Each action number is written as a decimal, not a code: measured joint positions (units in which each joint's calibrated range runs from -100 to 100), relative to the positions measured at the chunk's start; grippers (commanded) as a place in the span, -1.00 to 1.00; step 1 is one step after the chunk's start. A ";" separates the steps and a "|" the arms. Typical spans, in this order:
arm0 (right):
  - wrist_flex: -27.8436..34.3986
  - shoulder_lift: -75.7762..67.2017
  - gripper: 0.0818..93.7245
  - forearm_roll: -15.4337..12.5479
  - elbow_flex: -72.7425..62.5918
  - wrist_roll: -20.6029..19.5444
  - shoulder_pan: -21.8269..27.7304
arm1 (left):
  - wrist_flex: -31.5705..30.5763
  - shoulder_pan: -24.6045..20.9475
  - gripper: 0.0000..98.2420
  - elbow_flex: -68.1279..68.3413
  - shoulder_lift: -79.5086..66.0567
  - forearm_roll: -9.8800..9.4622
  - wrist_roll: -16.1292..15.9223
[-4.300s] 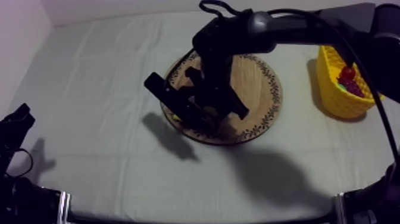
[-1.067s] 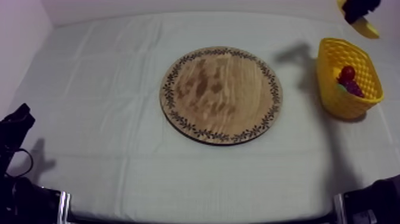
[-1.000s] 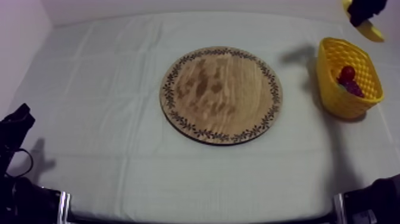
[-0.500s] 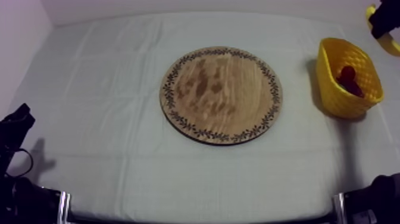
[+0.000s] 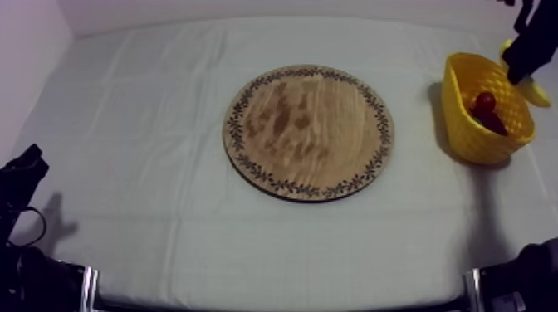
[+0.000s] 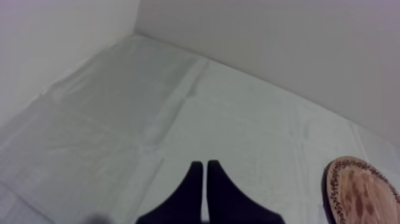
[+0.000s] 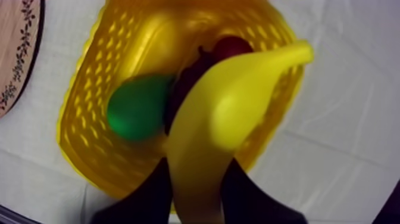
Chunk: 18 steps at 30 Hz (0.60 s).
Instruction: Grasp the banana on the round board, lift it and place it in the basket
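Right claw [image 7: 199,182] clamped on the curved yellow toy banana [image 7: 232,107], two black fingers gripping it near its middle. Banana hangs over the latticed plastic yellow basket [image 7: 83,113], above the opening and, by my read, not inside yet. From the top view the right claw [image 5: 527,54] sits at the basket's [image 5: 465,133] outer rim, with a yellow end of the banana [image 5: 538,93] poking past it over the grey-white cloth [image 5: 149,124].

Risk: the free tip reaches the far rim. If let go here, the banana could catch on the rim and tip out onto the cloth. A green toy fruit [image 7: 137,107] and a small red fruit [image 7: 232,44] already lie in the basket, so it may land on them and roll.

Long axis runs from the fingers across the opening, free tip pointing at the far rim.

Round wooden board with a patterned rim [image 5: 307,133] is bare. Left claw [image 6: 204,173] rests over the cloth, fingers together, holding nothing.
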 measured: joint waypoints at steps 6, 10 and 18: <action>-2.43 2.61 -0.71 -0.87 3.88 -0.97 -1.40 | 0.00 0.00 -1.00 0.00 0.00 0.00 0.00; -4.27 4.91 -0.71 -1.52 5.69 -1.73 -2.09 | 0.00 0.00 -1.00 0.00 0.00 0.00 0.00; -7.73 9.27 -0.37 -1.76 5.64 -2.90 -2.16 | -0.08 0.00 -1.00 0.00 0.00 0.00 0.00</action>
